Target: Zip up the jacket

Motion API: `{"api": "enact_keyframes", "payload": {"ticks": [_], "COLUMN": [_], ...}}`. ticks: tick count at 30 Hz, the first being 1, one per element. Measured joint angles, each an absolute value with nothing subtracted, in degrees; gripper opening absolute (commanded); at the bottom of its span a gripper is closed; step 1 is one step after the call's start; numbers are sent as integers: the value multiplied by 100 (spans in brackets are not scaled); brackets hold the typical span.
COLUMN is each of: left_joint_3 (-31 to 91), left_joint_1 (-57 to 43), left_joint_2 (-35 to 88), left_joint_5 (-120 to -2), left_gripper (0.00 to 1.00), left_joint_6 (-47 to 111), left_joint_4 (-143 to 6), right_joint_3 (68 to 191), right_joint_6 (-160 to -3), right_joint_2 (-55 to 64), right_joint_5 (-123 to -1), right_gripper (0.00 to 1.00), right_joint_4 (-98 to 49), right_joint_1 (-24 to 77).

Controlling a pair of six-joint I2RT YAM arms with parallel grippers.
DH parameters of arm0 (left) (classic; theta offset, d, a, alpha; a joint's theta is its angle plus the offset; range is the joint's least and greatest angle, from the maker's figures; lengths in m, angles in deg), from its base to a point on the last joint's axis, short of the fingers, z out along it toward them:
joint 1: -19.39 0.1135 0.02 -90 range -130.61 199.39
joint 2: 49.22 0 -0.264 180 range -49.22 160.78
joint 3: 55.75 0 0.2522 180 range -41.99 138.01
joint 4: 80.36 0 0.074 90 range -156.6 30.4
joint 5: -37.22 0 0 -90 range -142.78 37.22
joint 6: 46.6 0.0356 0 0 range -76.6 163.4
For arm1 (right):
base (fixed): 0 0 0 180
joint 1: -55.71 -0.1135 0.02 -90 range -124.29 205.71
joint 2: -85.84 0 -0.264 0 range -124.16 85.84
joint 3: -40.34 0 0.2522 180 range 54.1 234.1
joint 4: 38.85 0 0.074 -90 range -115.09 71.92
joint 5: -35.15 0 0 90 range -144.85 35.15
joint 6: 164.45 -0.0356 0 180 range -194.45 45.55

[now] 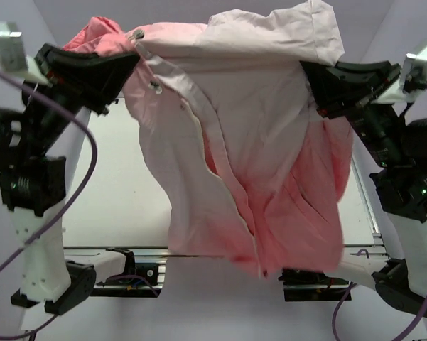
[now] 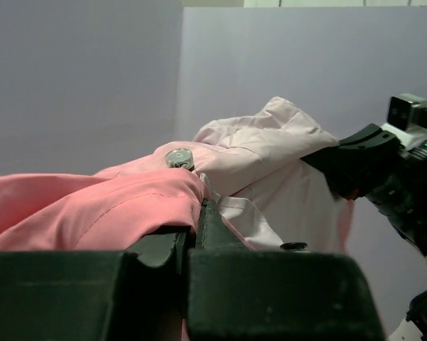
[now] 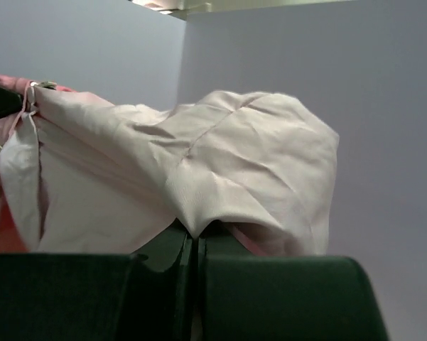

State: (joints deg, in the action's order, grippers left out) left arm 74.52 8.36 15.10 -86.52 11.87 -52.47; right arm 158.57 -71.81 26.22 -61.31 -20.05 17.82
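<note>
Jacket (image 1: 256,142) hangs spread, held at both top corners. L gripper (image 2: 199,217) clamped on coral fabric; R gripper (image 3: 196,234) pinched tight on pale fabric.

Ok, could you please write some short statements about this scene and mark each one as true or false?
1. The left end effector is shut on the jacket. True.
2. The jacket lies flat on the table. False: it hangs in the air, held up from both sides.
3. The right end effector is open and clear of the cloth. False: it is shut on a fold of the pale cloth.
4. A round metal snap shows on the jacket close to the left end effector. True.
5. The jacket is blue. False: it is pink, pale in some parts and coral in others.
</note>
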Motion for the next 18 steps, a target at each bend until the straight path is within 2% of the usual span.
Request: {"api": "enact_keyframes", "payload": {"ticks": [5,9,11,12,13,14,15,16,17,18], "left_joint_3": [7847,7845,7847,7847,7865,7985,8232,8612,9036,9349], "left_joint_1": [836,836,834,832,821,803,784,799,865,928], "left_joint_2": [2406,3335,4019,4349,4803,5249,5837,6534,7186,7693], "left_joint_5": [-8374,-7965,-7764,-7703,-7666,-7626,-7491,-7218,-7008,-6861], "left_gripper": [0,0,0,7,21,42,95,98,98,98], "left_joint_6": [1183,1224,1270,1286,1303,1345,1452,1561,1635,1692], "left_joint_4": [-5223,-5308,-5404,-5448,-5463,-5408,-5317,-5170,-4997,-4851], "right_joint_3": [16263,15684,15310,15078,14783,14523,14233,13920,13710,13623], "right_joint_6": [-6755,-6530,-6847,-7105,-7382,-7607,-7780,-7894,-7994,-8062], "right_joint_2": [1951,1409,1035,878,675,478,244,-22,-269,-545], "right_joint_5": [-5005,-3943,-3939,-4116,-4323,-4457,-4490,-4398,-4326,-4291], "right_gripper": [0,0,0,0,0,19,34,54,80,87], "right_joint_4": [-1968,-2341,-2387,-2433,-2505,-2577,-2663,-2636,-2562,-2422], "right_joint_1": [1793,1987,2468,2748,3036,3238,3406,3583,3747,3871]}}
